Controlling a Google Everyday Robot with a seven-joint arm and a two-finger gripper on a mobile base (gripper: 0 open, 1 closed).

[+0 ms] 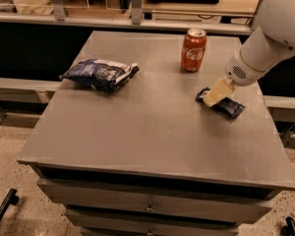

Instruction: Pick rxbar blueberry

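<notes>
The rxbar blueberry is a small flat dark navy bar lying on the grey table at the right, in front of the red cola can. My gripper comes down from the white arm at the upper right. Its pale fingers are right over the bar's left end and cover part of it. The bar still lies on the table.
A puffy blue-and-white snack bag lies at the table's left. The cola can stands upright behind the bar. The table's right edge is close to the bar. Drawers run below the front edge.
</notes>
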